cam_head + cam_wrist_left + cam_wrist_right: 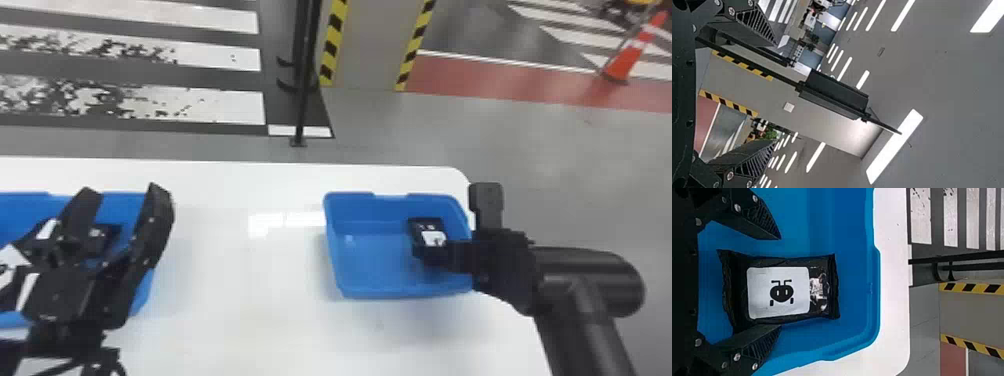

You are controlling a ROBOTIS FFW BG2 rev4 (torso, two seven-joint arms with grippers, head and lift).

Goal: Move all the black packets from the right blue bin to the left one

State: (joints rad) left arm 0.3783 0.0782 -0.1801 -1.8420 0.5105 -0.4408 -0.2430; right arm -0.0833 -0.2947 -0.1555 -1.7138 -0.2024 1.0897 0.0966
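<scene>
In the head view, my left gripper stands open above the left blue bin. Dark shapes with white patches show around and beneath it; a dark packet lies in that bin, partly covered. The left wrist view has the left gripper open, nothing between its fingers. My right gripper is low over the right side of the right blue bin, at a black packet. Seen from the right wrist, the open right gripper has its fingers on either side of the white-labelled packet, one overlapping its edge.
Both bins stand on a white table, with bare tabletop between them. The right arm comes across the table's right edge. Beyond the far edge are a black pole, a striped pillar and an orange cone.
</scene>
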